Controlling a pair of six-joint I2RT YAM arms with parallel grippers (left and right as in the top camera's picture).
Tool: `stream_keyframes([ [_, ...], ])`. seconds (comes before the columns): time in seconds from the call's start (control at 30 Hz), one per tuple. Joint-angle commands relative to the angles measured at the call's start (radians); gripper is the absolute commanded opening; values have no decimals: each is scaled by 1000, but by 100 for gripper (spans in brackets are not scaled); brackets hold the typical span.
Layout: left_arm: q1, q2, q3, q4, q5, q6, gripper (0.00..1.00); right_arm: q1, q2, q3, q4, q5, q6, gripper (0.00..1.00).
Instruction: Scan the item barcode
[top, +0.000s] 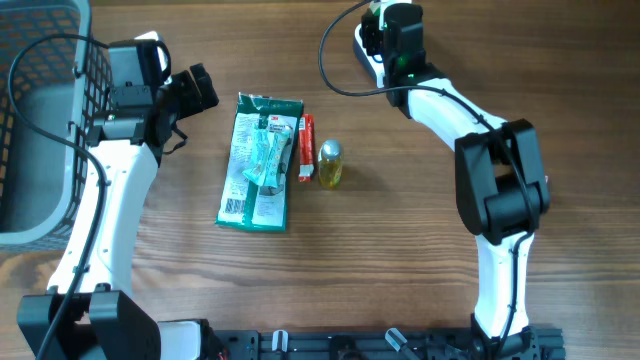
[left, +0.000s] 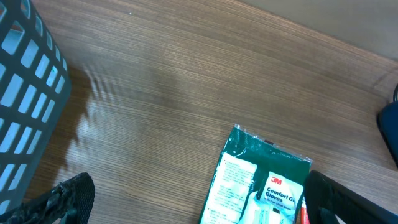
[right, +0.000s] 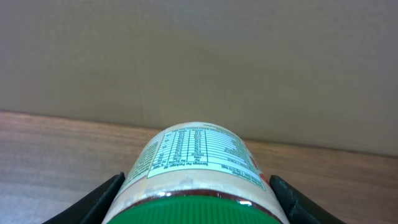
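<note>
My right gripper is shut on a jar with a green lid and a white nutrition label, one black finger pressing each side. The jar lies on its side and points away from the camera toward a plain wall, above the wooden table. From overhead, that gripper is at the table's far edge and hides the jar. My left gripper hangs open over the table, up and left of a green glove pack. In the left wrist view its fingers stand wide apart with nothing between them.
A grey plastic basket fills the left edge. Beside the glove pack lie a red tube and a small yellow bottle with a silver cap. A white object sits beneath the right gripper.
</note>
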Motion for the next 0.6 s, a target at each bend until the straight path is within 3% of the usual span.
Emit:
stream_keyframes([
  [0.0,4,0,6,0,-10,9,100,-4,-222,7,-64,21,19,10],
  [0.13,4,0,6,0,-10,9,100,-29,-424,7,-357,20,111,8],
  [0.27,4,0,6,0,-10,9,100,-77,-538,7,-768,-13,249,8],
  [0.33,4,0,6,0,-10,9,100,-123,-539,5,-1050,-174,256,11],
  [0.4,4,0,6,0,-10,9,100,-150,-524,-20,-1203,-292,255,14],
  [0.47,4,0,6,0,-10,9,100,-164,-514,-81,-1302,-330,255,17],
  [0.57,4,0,6,0,-10,9,100,-166,-511,-227,-1307,-329,280,17],
])
